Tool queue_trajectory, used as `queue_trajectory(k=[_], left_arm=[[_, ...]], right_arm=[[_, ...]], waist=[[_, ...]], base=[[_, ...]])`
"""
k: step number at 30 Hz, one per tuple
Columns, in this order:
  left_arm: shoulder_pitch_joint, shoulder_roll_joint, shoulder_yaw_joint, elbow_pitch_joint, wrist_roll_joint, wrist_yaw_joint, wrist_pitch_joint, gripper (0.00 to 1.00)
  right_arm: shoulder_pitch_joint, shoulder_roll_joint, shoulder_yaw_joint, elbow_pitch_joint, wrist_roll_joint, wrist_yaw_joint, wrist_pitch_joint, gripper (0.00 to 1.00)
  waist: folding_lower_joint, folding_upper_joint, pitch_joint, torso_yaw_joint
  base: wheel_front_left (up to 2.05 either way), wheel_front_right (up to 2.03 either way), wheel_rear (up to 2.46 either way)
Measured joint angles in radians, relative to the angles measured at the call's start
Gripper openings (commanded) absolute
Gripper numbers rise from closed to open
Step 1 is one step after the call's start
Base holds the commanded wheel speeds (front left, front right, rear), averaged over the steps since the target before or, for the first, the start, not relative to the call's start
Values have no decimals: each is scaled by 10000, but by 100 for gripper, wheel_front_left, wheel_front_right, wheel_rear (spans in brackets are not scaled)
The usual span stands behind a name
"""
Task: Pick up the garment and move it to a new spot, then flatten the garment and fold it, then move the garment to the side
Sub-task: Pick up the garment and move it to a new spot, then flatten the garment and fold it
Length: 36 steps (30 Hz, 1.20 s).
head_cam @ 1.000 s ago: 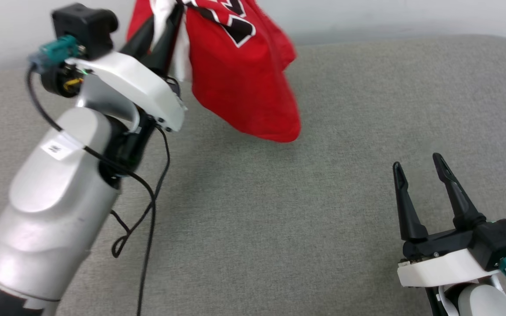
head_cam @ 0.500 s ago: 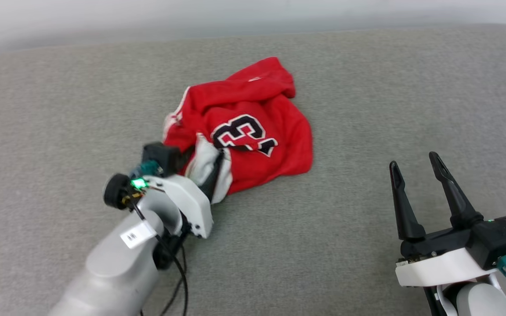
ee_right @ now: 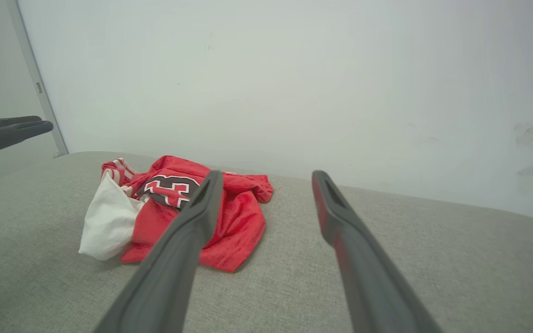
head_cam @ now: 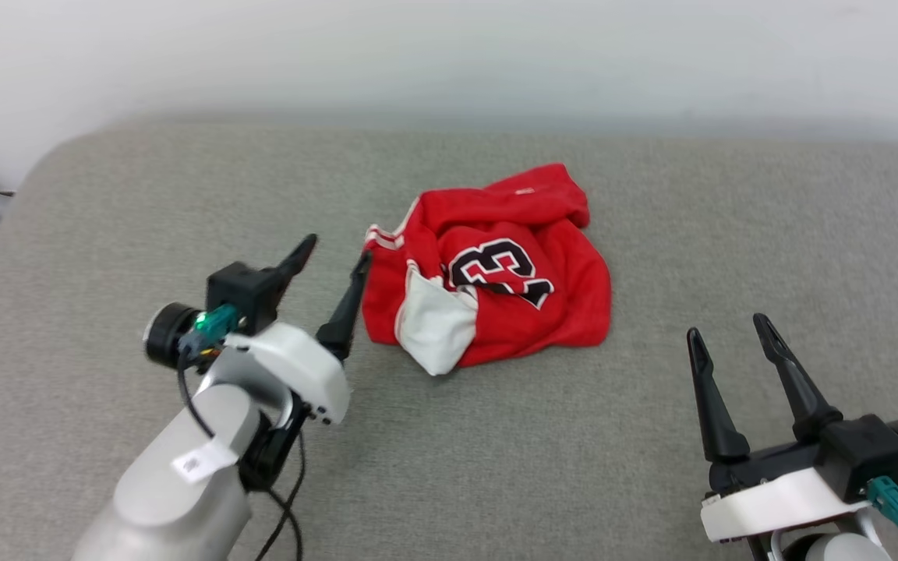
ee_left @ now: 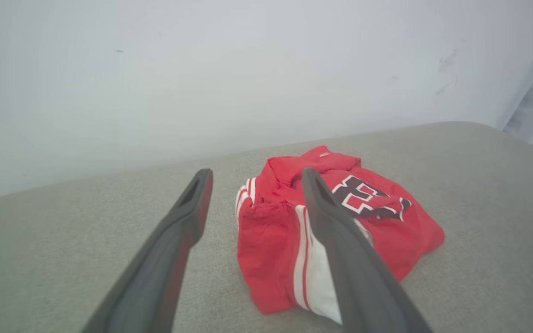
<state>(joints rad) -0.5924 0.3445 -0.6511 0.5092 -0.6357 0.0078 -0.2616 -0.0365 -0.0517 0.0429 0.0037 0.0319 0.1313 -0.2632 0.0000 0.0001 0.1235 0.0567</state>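
Red fabric with white parts lay crumpled in a loose heap: the garment (head_cam: 496, 273) rested on the grey woven surface (head_cam: 496, 452), near its middle and toward the pale wall (head_cam: 449, 54). Black, white-outlined lettering (head_cam: 500, 269) faced upward on top of the heap. One white sleeve (head_cam: 437, 331) spilled out at the near edge, and red-white striped trim (head_cam: 383, 236) showed at the left edge.

The left gripper (head_cam: 336, 249) stood just to the left of the garment with its jaws spread wide and nothing between them. Its inner finger (head_cam: 348, 304) was just beside the striped trim; whether they touched could not be determined. In the left wrist view, the left gripper (ee_left: 256, 172) pointed toward the heap (ee_left: 271, 240), which sat just beyond the fingers.

The right gripper (head_cam: 728, 327) was well apart from the garment, low on the right side, jaws fully apart and empty. From its wrist view, the right gripper (ee_right: 267, 173) faced the wall, with the garment (ee_right: 238, 217) off to the left.
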Motion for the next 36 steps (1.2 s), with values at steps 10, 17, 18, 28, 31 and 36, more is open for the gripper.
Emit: queue_trajectory(k=[10, 17, 18, 28, 31, 36], left_arm=[[3422, 303, 2353, -3400, 1829, 589, -13, 100], [5306, -504, 3542, -4809, 3323, 347, -13, 100], [5517, -633, 3655, -4945, 3553, 263, -13, 100], [6349, -1578, 4598, -5164, 4621, -614, -13, 100], [6331, -1749, 4809, -5173, 4775, -786, -13, 100], [6267, -2059, 4984, -5177, 5024, -997, -13, 100]], right_arm=[[419, 0, -69, 169, 56, 0, 0, 100], [618, -2, -40, 245, 130, 0, -2, 100], [624, -2, -33, 259, 130, 0, 0, 100], [723, 0, -105, 320, 203, 0, -2, 100], [738, -2, -190, 265, 165, 0, 0, 100], [625, -40, -4, 727, -303, 0, 119, 100]], waist=[[-1, 0, -868, 628], [0, 0, -1050, 716], [-1, 0, -1069, 705], [-1, 0, -1212, 605], [0, 0, -1150, 642], [0, 0, -913, 809]], base=[[0, 0, 0], [0, 0, 0], [0, 0, 0], [0, 0, 0], [0, 0, 0], [0, 0, 0]])
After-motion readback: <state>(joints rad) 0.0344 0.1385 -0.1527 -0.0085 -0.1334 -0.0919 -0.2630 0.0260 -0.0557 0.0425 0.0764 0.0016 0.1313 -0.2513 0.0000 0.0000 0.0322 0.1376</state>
